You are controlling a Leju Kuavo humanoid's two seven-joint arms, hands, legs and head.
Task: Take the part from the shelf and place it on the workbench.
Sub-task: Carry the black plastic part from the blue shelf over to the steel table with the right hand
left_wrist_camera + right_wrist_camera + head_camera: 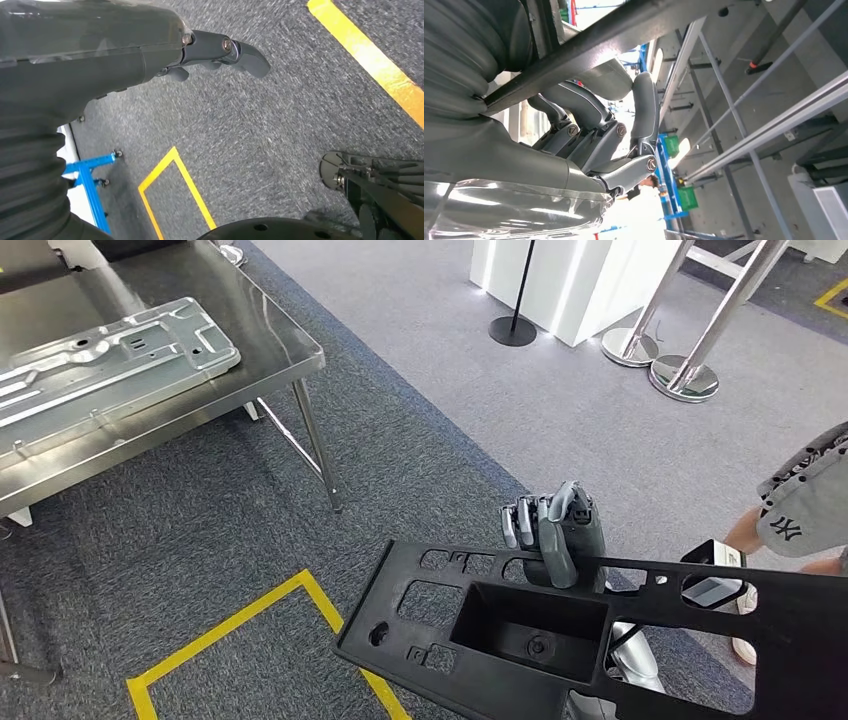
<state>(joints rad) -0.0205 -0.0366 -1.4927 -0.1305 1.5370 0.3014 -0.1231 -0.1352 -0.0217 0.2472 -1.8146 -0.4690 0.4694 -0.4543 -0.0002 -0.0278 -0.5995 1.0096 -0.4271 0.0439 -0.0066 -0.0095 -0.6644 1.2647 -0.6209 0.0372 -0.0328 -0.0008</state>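
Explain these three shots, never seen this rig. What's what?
A two-legged humanoid robot with two arms took all three pictures with its own cameras. The head view looks forward and down. The right hand grips the far edge of a long black plastic panel, the part being carried. Ahead on the left stands a steel workbench with a silver metal plate already lying on it. Yellow floor tape marks the carpet, and a person stands at the right edge.

The left wrist view looks down past the left hand at the carpet; it holds nothing that I can see. The right wrist view looks up from behind the right hand's fingers, wrapped round the panel's edge.
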